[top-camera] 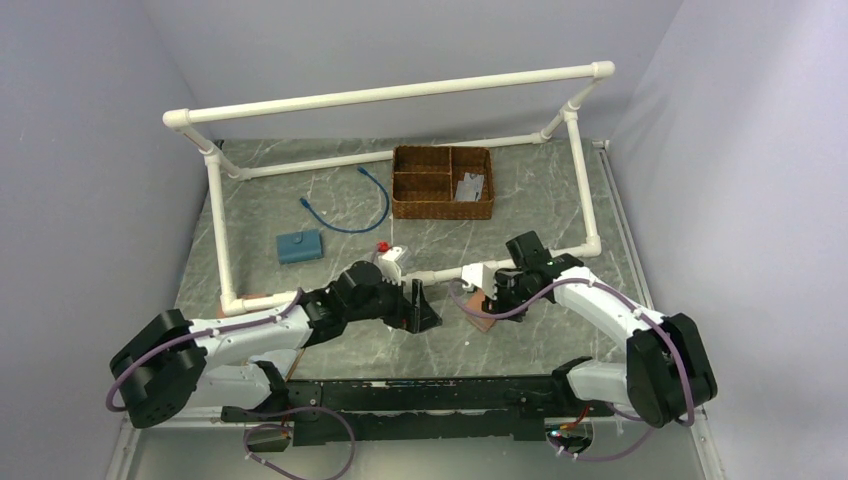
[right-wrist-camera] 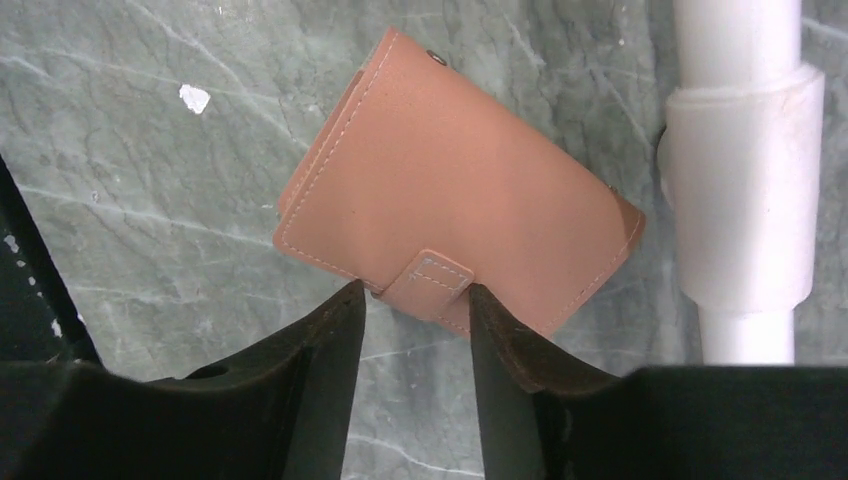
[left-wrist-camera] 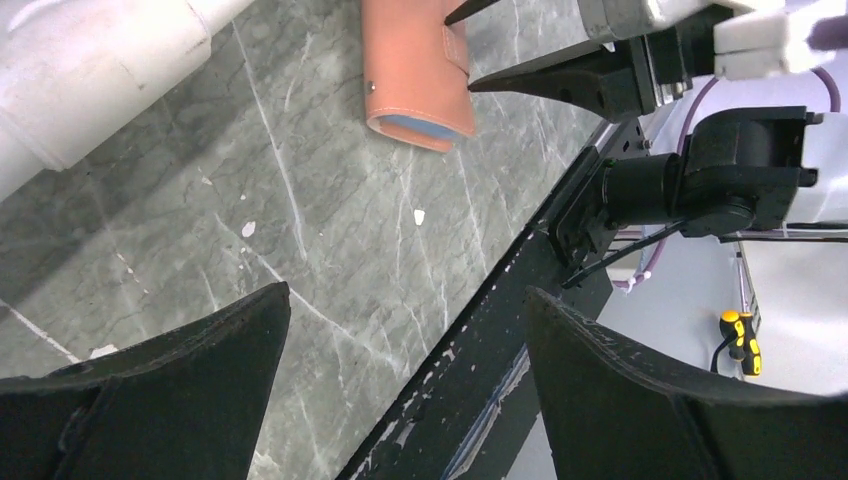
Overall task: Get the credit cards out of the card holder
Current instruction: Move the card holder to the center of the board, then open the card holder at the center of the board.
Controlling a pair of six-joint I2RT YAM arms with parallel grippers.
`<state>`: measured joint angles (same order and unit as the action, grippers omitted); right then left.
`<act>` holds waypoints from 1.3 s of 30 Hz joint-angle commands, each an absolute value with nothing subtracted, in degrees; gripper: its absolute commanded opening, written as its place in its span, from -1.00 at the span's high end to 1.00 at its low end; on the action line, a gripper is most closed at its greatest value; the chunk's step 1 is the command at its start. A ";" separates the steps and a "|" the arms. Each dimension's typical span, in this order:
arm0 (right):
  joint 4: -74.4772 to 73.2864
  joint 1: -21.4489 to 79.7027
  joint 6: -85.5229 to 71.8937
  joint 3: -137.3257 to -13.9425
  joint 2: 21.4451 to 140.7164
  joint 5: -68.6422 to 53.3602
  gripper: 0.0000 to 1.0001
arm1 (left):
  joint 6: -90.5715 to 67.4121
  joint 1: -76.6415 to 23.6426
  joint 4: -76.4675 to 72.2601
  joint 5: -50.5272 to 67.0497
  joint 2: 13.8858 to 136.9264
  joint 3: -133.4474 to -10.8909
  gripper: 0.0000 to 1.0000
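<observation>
Top external, card holder [top-camera: 483,320]: flat on the marble surface [top-camera: 545,195], near its front middle, right under the right claw [top-camera: 492,300]; too small here to read its long axis.
Top external, left claw [top-camera: 430,318]: just beside the holder, on its left.
Left wrist, left claw: fingers wide apart, nothing between them, holder well ahead.
Left wrist, holder heading: folded shut, rounded end with grey-blue lining turned toward this camera, long axis running away up the view.
Right wrist, right claw: fingers part-way apart, straddling the snap strap [right-wrist-camera: 430,280], not visibly pinching it.
Right wrist, holder heading: long axis slanted from upper left to lower right, strap edge facing the claw, far corner close to the white PVC pipe [right-wrist-camera: 740,150].
Credit cards: hidden in every view.
Step in hand, as judged: undoing the strap.
Doing it well: pinch the strap alone, not the body; peel up and away from the snap; pin the body with the left claw against lifting or sliding.
</observation>
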<state>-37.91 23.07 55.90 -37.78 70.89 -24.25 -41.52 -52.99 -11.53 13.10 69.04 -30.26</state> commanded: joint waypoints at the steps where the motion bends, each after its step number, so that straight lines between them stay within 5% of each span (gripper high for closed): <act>1: -36.43 26.24 55.94 -36.83 72.38 -21.99 0.18 | -43.68 -54.84 -16.28 8.58 71.01 -30.59 -0.81; 9: -37.46 32.22 61.28 -35.98 70.05 -25.02 0.66 | -43.48 -57.14 -13.23 3.67 72.20 -29.97 -0.81; 18: -40.87 36.19 65.95 -36.30 70.12 -32.06 0.72 | -42.25 -59.15 -14.00 2.68 75.12 -30.33 -0.82; 23: -44.51 35.11 63.53 -40.62 70.83 -36.47 0.57 | -42.18 -60.23 -14.59 2.06 77.25 -30.87 -0.82; 30: -50.17 25.84 64.61 -43.42 67.71 -40.78 0.09 | -44.82 -61.57 -14.48 1.61 80.23 -32.70 -0.83; 39: -50.13 23.12 64.28 -43.34 65.83 -40.58 0.03 | -46.12 -63.51 -9.77 0.16 85.59 -38.06 -0.93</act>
<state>-48.56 23.38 63.61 -41.93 66.54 -37.82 -44.91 -62.41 -11.31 1.78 83.88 -34.06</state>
